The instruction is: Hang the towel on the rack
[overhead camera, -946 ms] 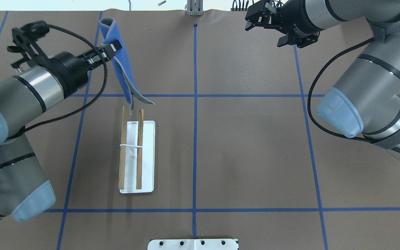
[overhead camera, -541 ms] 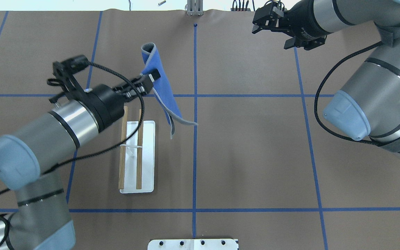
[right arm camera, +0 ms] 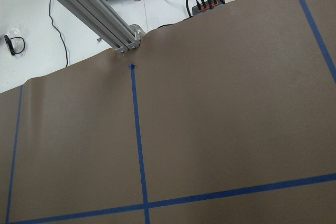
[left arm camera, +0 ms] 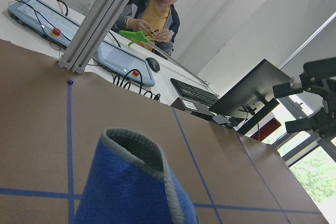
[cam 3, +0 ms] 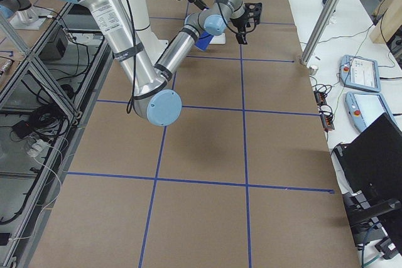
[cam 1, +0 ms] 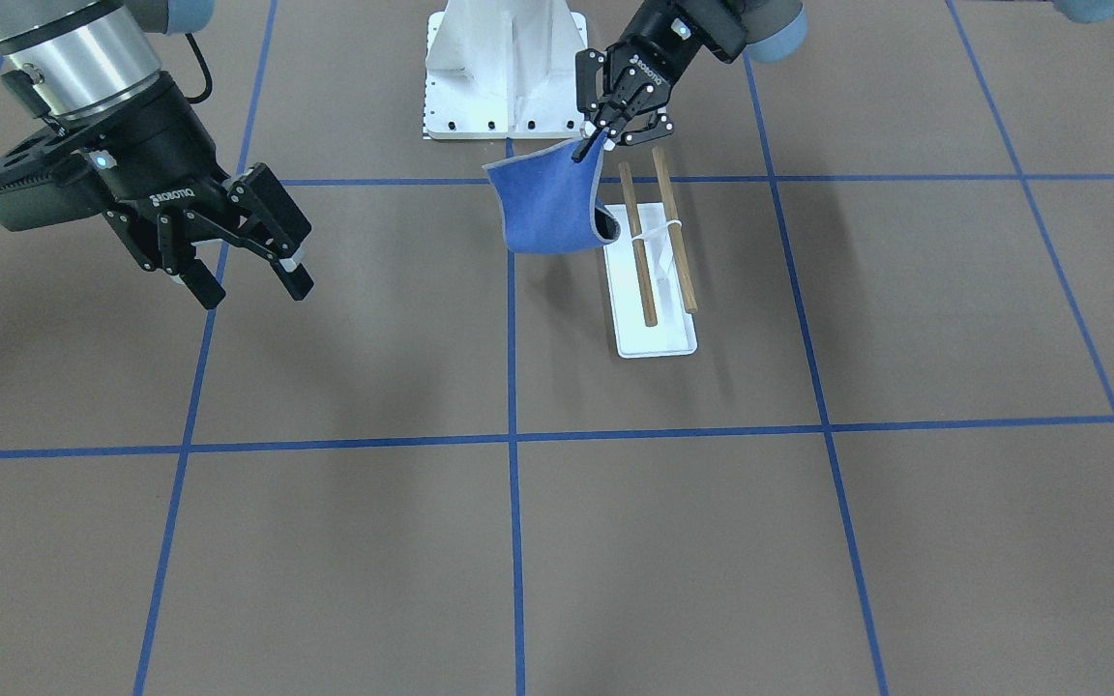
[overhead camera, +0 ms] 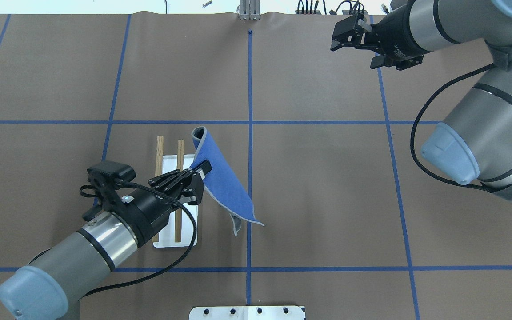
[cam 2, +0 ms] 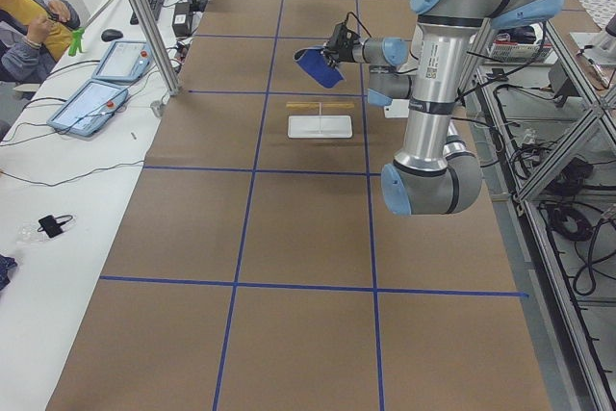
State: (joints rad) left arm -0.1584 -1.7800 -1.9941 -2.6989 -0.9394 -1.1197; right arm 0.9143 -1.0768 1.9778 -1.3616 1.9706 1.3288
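left gripper (overhead camera: 205, 168) clamping tight on small blue cloth towel with grey stitched edge (overhead camera: 223, 189) | swinging it in from table's far side, now hanging just beside white-based rack with two wooden rods (overhead camera: 160, 149), not yet draping over them | right gripper (cam 1: 255, 288) idling wide apart, holding nothing

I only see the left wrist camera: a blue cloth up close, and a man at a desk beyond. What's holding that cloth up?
Observer: The left gripper pinches the towel near its upper edge, so it hangs down from the fingers.
Visitor: Is there anything to hang it on?
Observer: Yes, a small rack with two wooden rods stands beside the towel, which drapes over neither rod.
Visitor: And the other arm?
Observer: The right gripper is open and empty, far off to the other side.
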